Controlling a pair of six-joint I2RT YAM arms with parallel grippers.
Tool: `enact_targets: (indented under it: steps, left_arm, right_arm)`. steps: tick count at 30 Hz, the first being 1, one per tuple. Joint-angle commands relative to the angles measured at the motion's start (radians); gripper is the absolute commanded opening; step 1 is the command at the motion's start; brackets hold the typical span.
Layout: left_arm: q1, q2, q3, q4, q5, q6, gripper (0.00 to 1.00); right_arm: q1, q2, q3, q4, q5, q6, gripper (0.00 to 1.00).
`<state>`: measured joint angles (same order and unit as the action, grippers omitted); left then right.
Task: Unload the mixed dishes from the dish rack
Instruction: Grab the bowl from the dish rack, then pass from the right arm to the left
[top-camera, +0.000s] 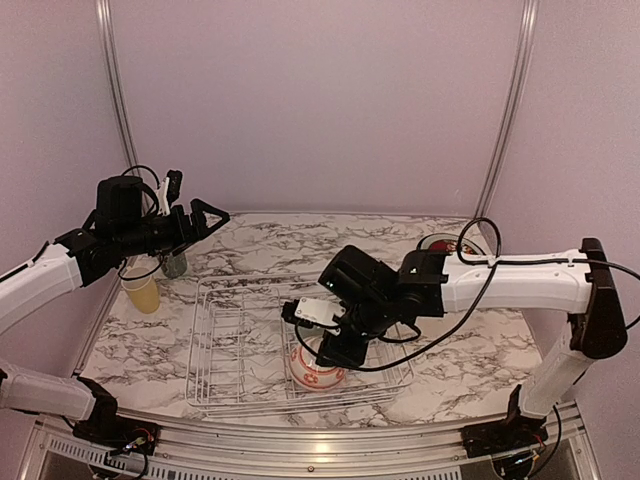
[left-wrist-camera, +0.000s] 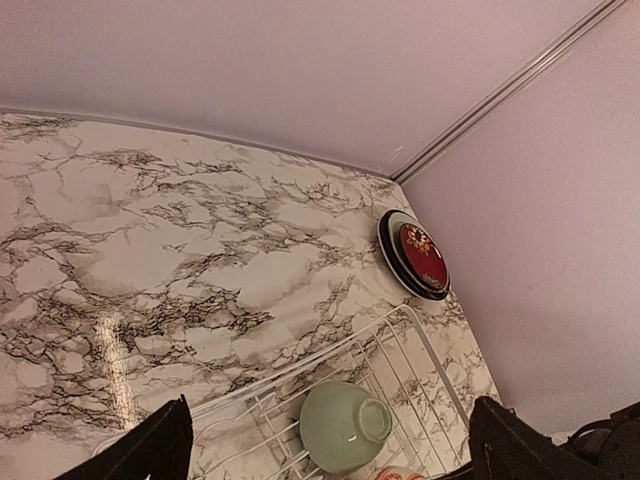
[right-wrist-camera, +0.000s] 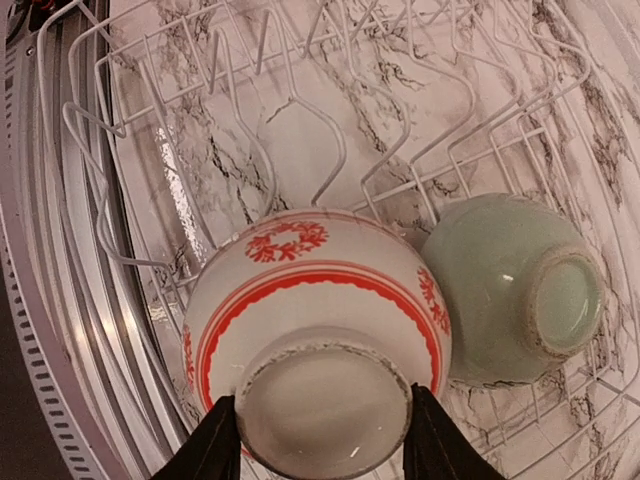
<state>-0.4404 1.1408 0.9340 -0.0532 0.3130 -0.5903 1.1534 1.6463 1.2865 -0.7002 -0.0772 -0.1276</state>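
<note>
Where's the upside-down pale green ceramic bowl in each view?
Top external: not visible; the right arm covers that spot.
Left wrist: pale green bowl bottom centre.
Right wrist: bowl at right, beside the red-striped white bowl.
Shared landmark: white wire dish rack.

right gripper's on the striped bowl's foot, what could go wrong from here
The right gripper pinches only the shallow foot ring of the upturned red-striped bowl, so it could slip out on lifting. The pale green bowl sits close beside it and may get knocked. The dish rack wires around the rim could snag it.
</note>
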Motion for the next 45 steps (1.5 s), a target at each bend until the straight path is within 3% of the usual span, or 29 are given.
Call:
enact_targets:
  steps: [1, 9, 13, 24, 36, 45]
  left_arm:
    - [-0.005, 0.001, 0.014, -0.004, 0.004, 0.012, 0.99]
    - [-0.007, 0.006, 0.017, 0.006, 0.019, -0.009, 0.99]
    - [-0.012, 0.008, 0.013, 0.029, 0.038, -0.036, 0.99]
    - [-0.110, 0.062, -0.003, 0.218, 0.135, -0.175, 0.99]
    - [-0.243, 0.168, -0.001, 0.443, 0.215, -0.309, 0.94]
    - [-0.281, 0.239, 0.005, 0.581, 0.263, -0.395, 0.77]
  right_arm:
    - [-0.013, -0.082, -0.016, 0.102, -0.019, 0.033, 0.09]
    - [-0.117, -0.208, -0.105, 0.359, -0.172, 0.179, 0.09]
    - [-0.152, -0.239, -0.136, 0.480, -0.174, 0.268, 0.08]
    - [-0.304, -0.273, -0.245, 0.907, -0.235, 0.519, 0.06]
    - [-0.311, -0.212, -0.226, 1.078, -0.223, 0.587, 0.05]
    - [-0.313, -0.185, -0.239, 1.157, -0.252, 0.622, 0.05]
